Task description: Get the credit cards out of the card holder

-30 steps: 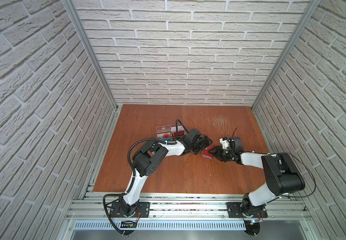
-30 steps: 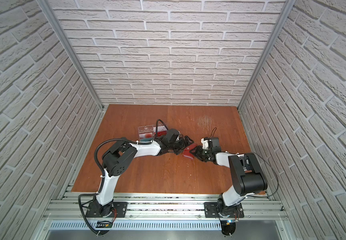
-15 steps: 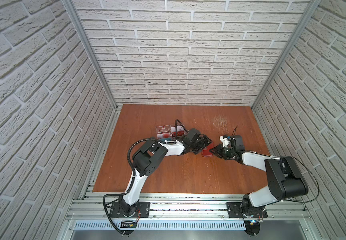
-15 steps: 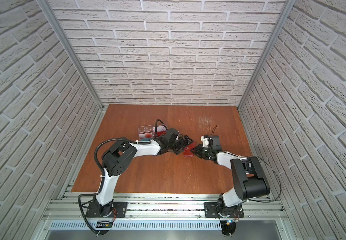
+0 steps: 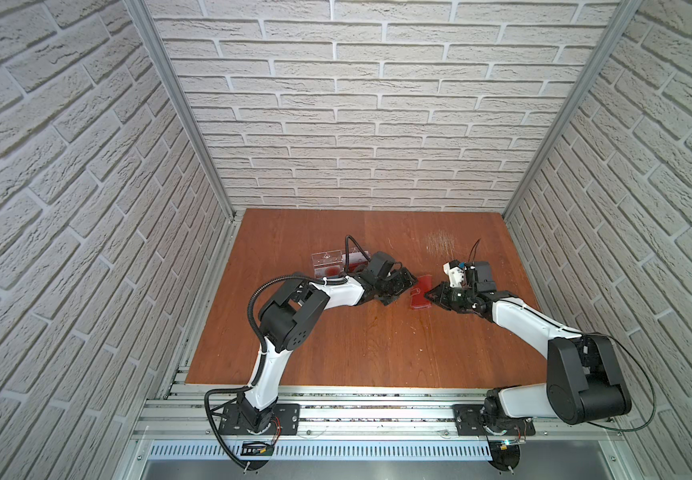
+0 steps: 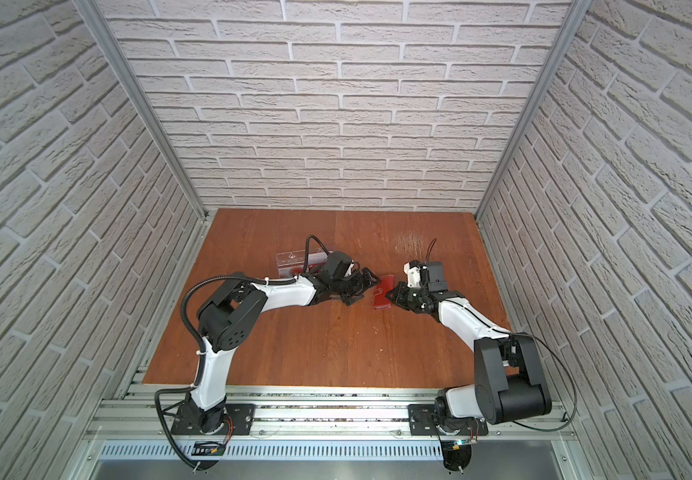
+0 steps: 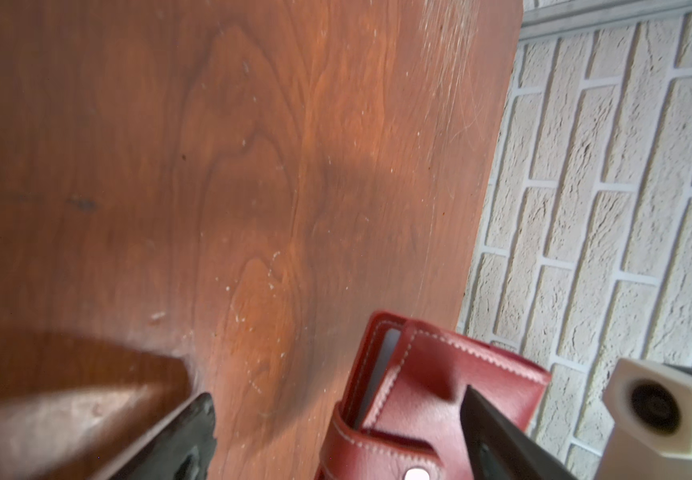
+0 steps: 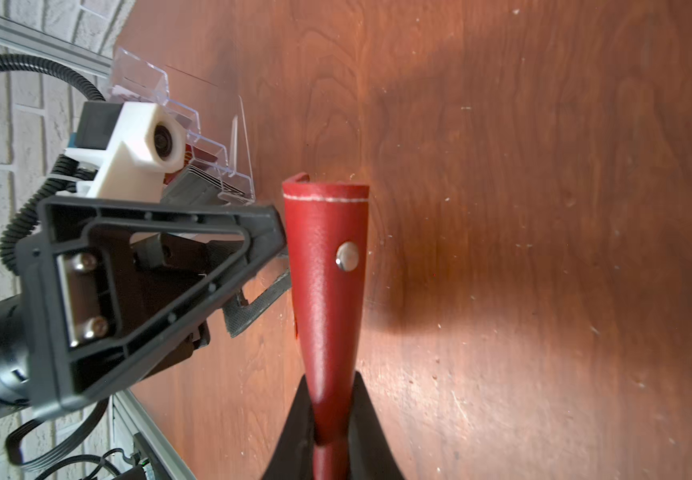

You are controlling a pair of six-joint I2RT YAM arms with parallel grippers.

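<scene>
I have my right gripper (image 6: pixel 395 293) clamped on the red card holder (image 6: pixel 381 291), left gripper (image 6: pixel 364 289) spread just beside it.

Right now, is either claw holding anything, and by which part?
The right claw pinches the red booklet-style card holder by one edge. The left claw is open around it.

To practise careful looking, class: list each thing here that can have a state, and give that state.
card holder, pinched at one end, not opened out
right gripper, shut on the card holder
left gripper, open, one fingertip at the holder's side
clear tray, upright, something red inside
credit cards, in the card holder, a grey edge showing
</scene>
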